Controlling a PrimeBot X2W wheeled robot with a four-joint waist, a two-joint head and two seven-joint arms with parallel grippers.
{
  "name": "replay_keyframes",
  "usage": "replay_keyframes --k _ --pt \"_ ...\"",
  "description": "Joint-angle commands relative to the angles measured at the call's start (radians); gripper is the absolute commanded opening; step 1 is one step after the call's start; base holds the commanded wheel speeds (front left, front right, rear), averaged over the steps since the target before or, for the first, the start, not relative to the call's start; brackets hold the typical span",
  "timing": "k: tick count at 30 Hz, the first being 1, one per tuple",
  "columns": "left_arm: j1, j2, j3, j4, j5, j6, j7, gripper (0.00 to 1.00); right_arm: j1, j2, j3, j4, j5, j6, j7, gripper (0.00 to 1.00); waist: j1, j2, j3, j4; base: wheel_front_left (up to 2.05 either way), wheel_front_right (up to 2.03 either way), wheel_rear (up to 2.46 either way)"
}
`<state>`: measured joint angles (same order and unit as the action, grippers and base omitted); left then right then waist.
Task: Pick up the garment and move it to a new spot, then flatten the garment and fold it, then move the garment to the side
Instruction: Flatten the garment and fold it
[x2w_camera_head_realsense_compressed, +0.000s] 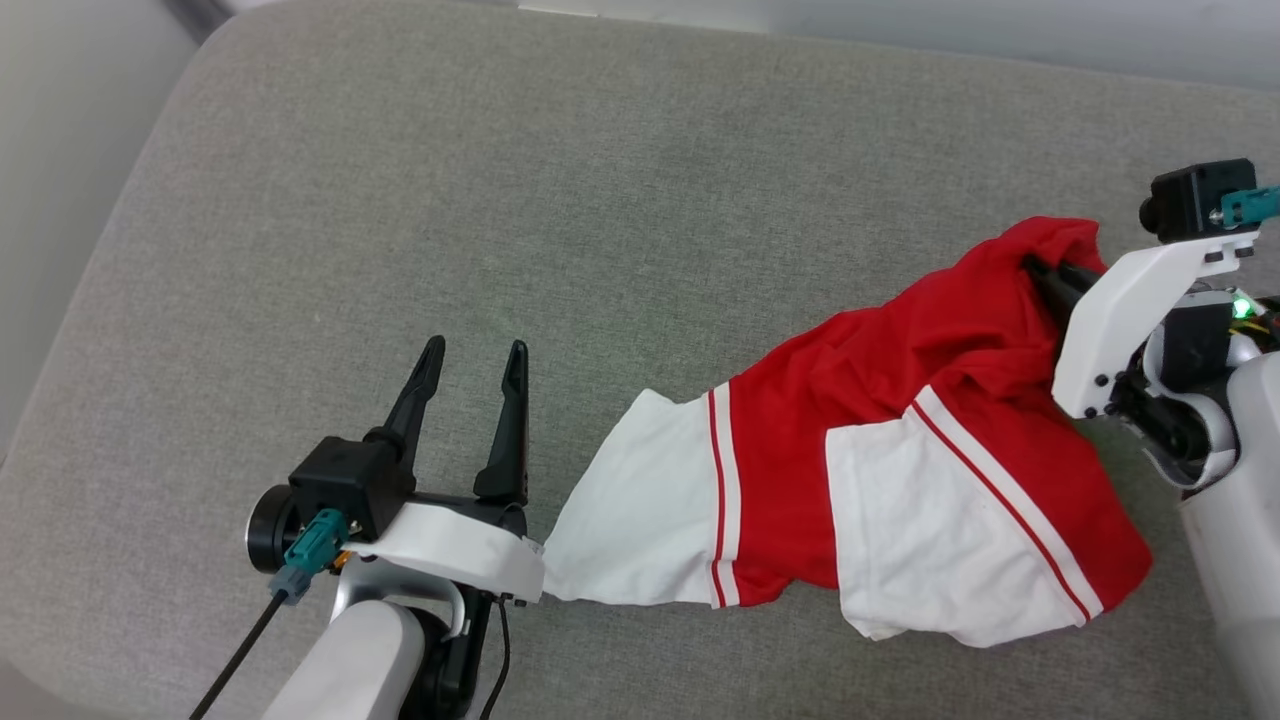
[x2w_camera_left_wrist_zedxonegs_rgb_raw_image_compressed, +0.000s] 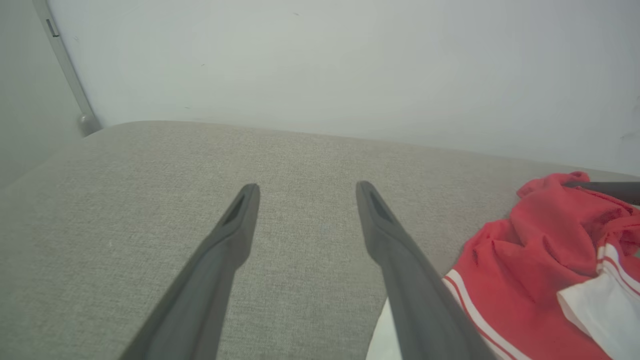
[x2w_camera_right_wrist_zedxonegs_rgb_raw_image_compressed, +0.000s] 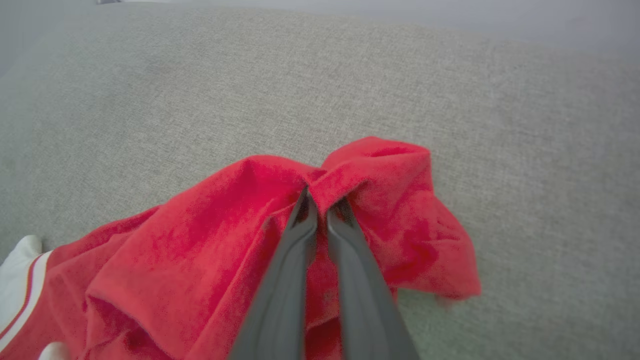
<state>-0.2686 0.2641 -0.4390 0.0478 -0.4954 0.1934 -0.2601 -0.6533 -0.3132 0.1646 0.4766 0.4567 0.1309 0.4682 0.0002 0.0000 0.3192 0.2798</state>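
The garment (x2w_camera_head_realsense_compressed: 900, 440), a red shirt with white sleeves and red stripe trim, lies bunched on the grey cushion at the right. My right gripper (x2w_camera_head_realsense_compressed: 1040, 268) is opening on a fold of its red cloth at the upper right edge; the right wrist view shows the garment (x2w_camera_right_wrist_zedxonegs_rgb_raw_image_compressed: 210, 240) between the partly open tips of that gripper (x2w_camera_right_wrist_zedxonegs_rgb_raw_image_compressed: 320, 197). My left gripper (x2w_camera_head_realsense_compressed: 475, 360) stands open at the lower left, empty, its base next to one white sleeve. In the left wrist view the open left gripper (x2w_camera_left_wrist_zedxonegs_rgb_raw_image_compressed: 306, 189) points over bare cushion, with the garment (x2w_camera_left_wrist_zedxonegs_rgb_raw_image_compressed: 545, 260) to its right.
The grey fabric cushion (x2w_camera_head_realsense_compressed: 500, 200) spreads wide to the left and back of the garment. A pale wall (x2w_camera_left_wrist_zedxonegs_rgb_raw_image_compressed: 350, 65) rises behind its far edge. The cushion's rounded left edge (x2w_camera_head_realsense_compressed: 90, 280) drops off beside my left arm.
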Motion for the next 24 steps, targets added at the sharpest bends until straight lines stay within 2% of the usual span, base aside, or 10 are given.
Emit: replay_keyframes --k 1,7,11,16,24 --pt "0.010 -0.006 0.017 0.009 0.011 -0.007 -0.007 1.00 -0.005 -0.007 0.035 0.029 0.016 0.000 -0.111 1.00 -0.0002 0.0000 -0.016 -0.018 0.00 0.00 0.00" --pt "0.059 0.011 0.045 0.025 0.021 -0.010 -0.006 1.00 0.054 -0.013 0.040 -0.016 -0.008 0.000 -0.363 1.00 -0.0002 0.0000 -0.085 -0.068 0.00 0.00 0.00" --pt "0.094 0.029 0.053 0.018 0.016 -0.001 -0.005 1.00 0.141 -0.022 0.050 -0.105 -0.045 0.000 -0.394 1.00 -0.0002 0.0000 -0.133 -0.094 0.00 0.00 0.00" --pt "0.125 0.043 0.059 0.001 0.010 0.010 0.007 1.00 0.270 -0.059 0.147 -0.264 -0.020 0.000 -0.183 1.00 -0.0002 0.0000 -0.170 -0.122 0.00 0.00 0.00" --pt "0.157 0.054 0.052 -0.031 0.002 0.024 0.029 1.00 0.449 -0.158 0.271 -0.528 0.061 0.000 0.183 1.00 -0.0002 0.0000 -0.197 -0.128 0.00 0.00 0.00"
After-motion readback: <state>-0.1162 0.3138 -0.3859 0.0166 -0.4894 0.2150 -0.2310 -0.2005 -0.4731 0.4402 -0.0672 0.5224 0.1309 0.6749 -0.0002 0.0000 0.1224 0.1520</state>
